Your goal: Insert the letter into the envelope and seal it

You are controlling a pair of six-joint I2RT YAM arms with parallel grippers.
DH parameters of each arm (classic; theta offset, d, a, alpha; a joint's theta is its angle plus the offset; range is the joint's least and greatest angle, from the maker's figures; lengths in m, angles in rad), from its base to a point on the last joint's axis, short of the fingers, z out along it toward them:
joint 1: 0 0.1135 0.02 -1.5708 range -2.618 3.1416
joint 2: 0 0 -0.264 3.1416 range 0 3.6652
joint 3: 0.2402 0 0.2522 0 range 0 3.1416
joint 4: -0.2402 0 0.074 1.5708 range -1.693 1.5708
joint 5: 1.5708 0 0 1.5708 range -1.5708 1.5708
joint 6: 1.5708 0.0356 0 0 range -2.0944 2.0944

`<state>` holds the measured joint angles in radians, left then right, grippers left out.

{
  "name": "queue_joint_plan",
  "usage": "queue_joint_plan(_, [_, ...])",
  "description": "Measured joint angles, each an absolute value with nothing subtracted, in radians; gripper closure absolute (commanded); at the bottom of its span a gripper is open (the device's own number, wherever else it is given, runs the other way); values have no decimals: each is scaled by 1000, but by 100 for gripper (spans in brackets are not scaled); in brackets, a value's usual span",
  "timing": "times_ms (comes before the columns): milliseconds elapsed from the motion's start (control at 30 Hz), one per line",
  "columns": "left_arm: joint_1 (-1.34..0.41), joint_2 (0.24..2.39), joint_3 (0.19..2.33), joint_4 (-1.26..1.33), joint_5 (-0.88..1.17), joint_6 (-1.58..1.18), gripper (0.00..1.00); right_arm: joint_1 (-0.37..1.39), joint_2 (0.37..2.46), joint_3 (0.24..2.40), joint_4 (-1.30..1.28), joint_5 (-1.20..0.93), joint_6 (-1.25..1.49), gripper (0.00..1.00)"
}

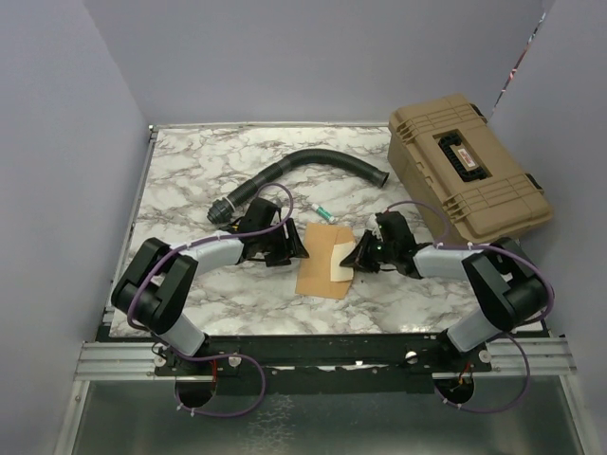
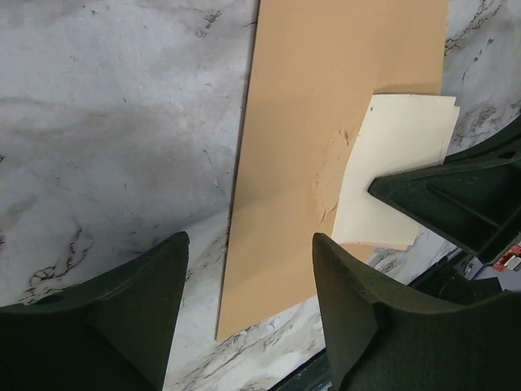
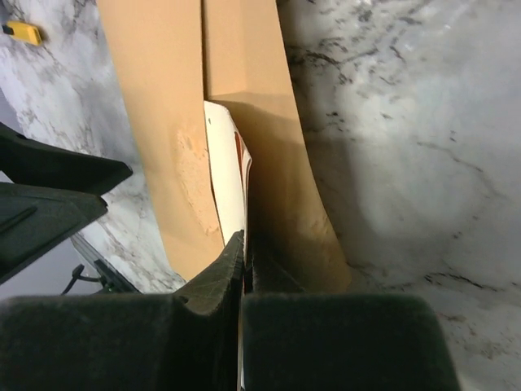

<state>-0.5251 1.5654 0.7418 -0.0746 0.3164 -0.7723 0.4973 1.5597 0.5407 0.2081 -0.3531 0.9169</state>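
Observation:
The brown envelope (image 1: 315, 270) lies flat on the marble table between the two arms. The pale letter (image 1: 339, 263) rests on its right part, and in the right wrist view the letter (image 3: 224, 175) runs between the envelope's flat layer (image 3: 159, 106) and a raised brown layer (image 3: 281, 171). My right gripper (image 1: 358, 256) is shut on the letter's near edge, the fingertips (image 3: 236, 252) pressed together on it. My left gripper (image 1: 298, 248) hovers at the envelope's left edge. Its jaws (image 2: 250, 240) stand apart over the envelope (image 2: 309, 147) with nothing between them.
A tan hard case (image 1: 465, 180) stands at the back right. A black corrugated hose (image 1: 294, 175) curves across the back middle. A small teal item (image 1: 321, 210) lies just behind the envelope. The table's front edge (image 1: 313, 334) runs close in front of the arms.

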Motion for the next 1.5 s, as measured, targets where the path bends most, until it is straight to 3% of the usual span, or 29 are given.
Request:
queue_joint_plan(733, [-525, 1618, 746, -1, 408, -725, 44, 542, 1695, 665, 273, -294, 998, 99])
queue_joint_plan(800, [-525, 1619, 746, 1, 408, -725, 44, 542, 1695, 669, 276, -294, 998, 92])
queue_joint_plan(967, [-526, 1619, 769, -39, 380, -704, 37, 543, 1696, 719, 193, -294, 972, 44])
queue_joint_plan(1033, [-530, 1617, 788, -71, 347, -689, 36, 544, 1693, 765, 134, -289, 945, 35])
queue_joint_plan(1333, [-530, 1625, 849, -169, 266, -639, 37, 547, 1650, 894, -137, -213, 804, 32])
queue_joint_plan(1500, [-530, 1638, 872, -189, 246, -630, 37, 547, 1654, 932, -227, -200, 745, 24])
